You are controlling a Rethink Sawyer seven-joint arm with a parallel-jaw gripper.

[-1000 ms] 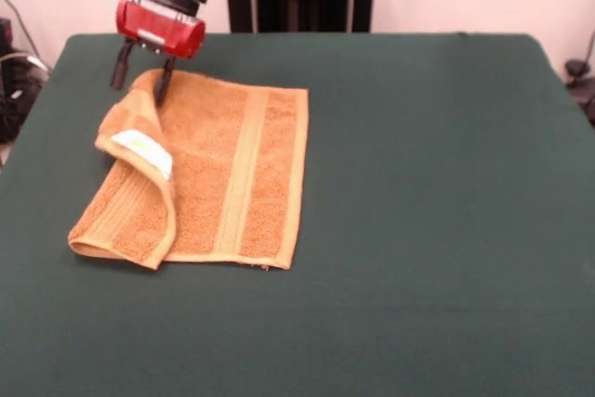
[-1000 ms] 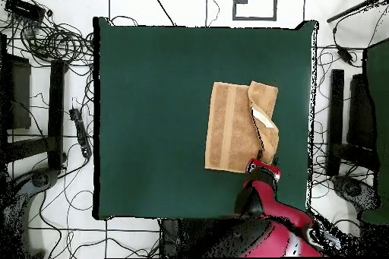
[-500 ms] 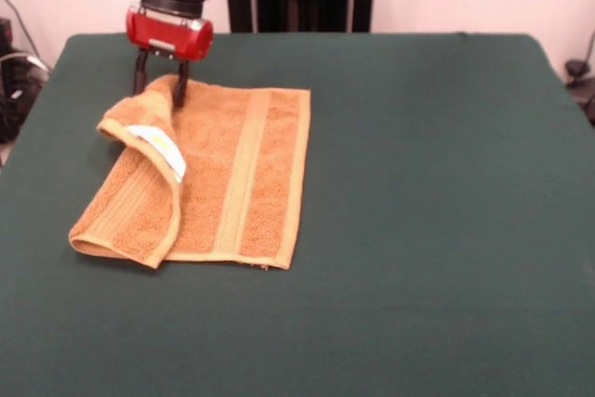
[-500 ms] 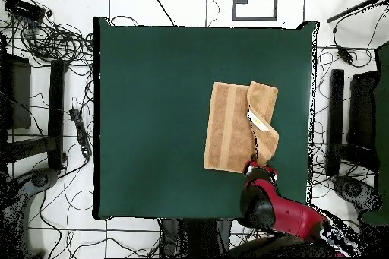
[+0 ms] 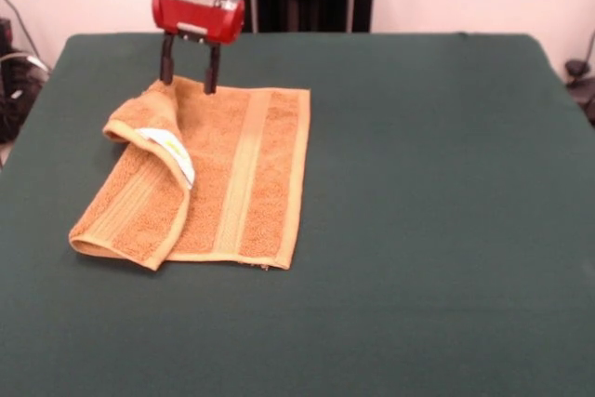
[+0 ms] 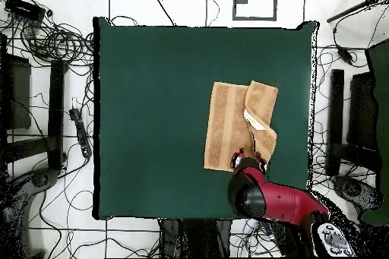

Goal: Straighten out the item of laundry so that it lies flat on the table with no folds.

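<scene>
Green cloth covers the big table, and your orange towel lies in the upper left of the front view with its left side folded over, so the white label shows. Your gripper stands at the towel's top edge with its two fingers spread apart. They may touch the cloth, but you can't really tell.

Pincer open, fingers pointing down
</scene>
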